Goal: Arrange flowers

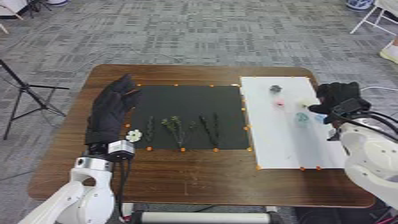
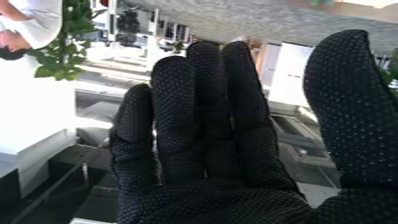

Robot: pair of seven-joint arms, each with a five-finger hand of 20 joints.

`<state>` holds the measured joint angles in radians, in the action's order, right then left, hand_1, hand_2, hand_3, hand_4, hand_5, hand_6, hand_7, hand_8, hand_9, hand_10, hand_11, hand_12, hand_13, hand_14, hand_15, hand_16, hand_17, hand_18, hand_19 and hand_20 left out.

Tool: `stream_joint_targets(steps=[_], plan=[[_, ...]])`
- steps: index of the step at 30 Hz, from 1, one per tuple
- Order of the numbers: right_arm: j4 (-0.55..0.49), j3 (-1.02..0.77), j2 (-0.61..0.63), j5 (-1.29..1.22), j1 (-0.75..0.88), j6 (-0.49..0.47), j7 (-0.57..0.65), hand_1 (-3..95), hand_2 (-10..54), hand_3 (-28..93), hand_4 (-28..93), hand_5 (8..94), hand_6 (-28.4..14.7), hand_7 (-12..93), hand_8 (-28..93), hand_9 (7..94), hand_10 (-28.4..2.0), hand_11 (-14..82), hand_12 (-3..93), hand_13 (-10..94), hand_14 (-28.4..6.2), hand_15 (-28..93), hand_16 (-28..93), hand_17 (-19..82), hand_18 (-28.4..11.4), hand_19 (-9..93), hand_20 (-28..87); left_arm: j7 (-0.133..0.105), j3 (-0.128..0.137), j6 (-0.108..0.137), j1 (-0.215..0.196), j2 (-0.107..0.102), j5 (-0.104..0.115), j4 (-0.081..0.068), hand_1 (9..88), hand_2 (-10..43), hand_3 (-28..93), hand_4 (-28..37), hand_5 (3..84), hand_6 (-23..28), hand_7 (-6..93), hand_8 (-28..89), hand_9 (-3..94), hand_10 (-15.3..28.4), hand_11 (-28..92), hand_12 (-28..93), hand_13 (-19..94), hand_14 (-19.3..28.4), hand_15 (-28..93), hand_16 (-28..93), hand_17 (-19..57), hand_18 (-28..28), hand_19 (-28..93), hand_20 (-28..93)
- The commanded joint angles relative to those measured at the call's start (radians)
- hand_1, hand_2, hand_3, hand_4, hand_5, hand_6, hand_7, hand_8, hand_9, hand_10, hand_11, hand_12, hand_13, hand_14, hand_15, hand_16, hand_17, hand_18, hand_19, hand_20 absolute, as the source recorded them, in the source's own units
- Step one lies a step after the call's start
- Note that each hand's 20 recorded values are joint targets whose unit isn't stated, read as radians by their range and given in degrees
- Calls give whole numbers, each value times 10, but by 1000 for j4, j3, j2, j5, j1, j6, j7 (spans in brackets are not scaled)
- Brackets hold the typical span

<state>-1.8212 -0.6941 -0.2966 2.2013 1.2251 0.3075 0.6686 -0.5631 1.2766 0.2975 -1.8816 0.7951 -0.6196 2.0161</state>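
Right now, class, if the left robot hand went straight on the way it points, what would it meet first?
The way looks free: ahead of the left robot hand come the table's far edge, then floor, though its height is hard to judge.

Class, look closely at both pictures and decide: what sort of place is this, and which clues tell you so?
Probably an indoor robotics lab or test area in an office-like room: a black tripod stands beside the brown wooden table, on a grey patterned floor.
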Motion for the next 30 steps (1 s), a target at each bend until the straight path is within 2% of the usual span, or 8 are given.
stream_joint_targets(steps=[1, 7, 17, 30], plan=[[14, -55, -24, -1, 72, 9, -3, 330, -95, 731, -283, 524, -26, 315, -132, 555, -110, 347, 255, 472, -109, 718, 251, 219, -190, 757, 477, -13, 14, 10, -18, -1, 6, 11, 292, -34, 699, -230, 318, 20, 244, -104, 267, 121, 291, 205, 241, 144, 384, 49, -81, 200, 407, 177], [22, -92, -60, -2, 102, 5, 5, 334, -95, 727, -283, 522, -26, 317, -132, 552, -111, 348, 258, 468, -109, 717, 254, 216, -190, 755, 476, -8, 14, 8, -18, 6, 4, 9, 292, -35, 700, -231, 318, 19, 245, -104, 268, 121, 293, 205, 241, 144, 384, 49, -81, 200, 407, 177], [32, -25, -114, -2, 46, -6, -4, 328, -95, 732, -283, 523, -26, 319, -134, 552, -111, 350, 259, 466, -109, 716, 254, 213, -192, 752, 477, -6, 17, 10, -18, 12, 4, 9, 292, -34, 700, -231, 317, 19, 244, -104, 267, 121, 293, 204, 241, 144, 383, 49, -81, 199, 407, 177], [76, -10, -115, 18, 36, -47, 1, 328, -95, 732, -283, 521, -27, 319, -134, 546, -112, 353, 263, 462, -110, 717, 255, 210, -192, 750, 480, -5, 21, 10, -18, 14, 3, 6, 292, -35, 701, -231, 318, 20, 244, -104, 267, 120, 292, 204, 241, 144, 383, 49, -80, 200, 407, 177]])
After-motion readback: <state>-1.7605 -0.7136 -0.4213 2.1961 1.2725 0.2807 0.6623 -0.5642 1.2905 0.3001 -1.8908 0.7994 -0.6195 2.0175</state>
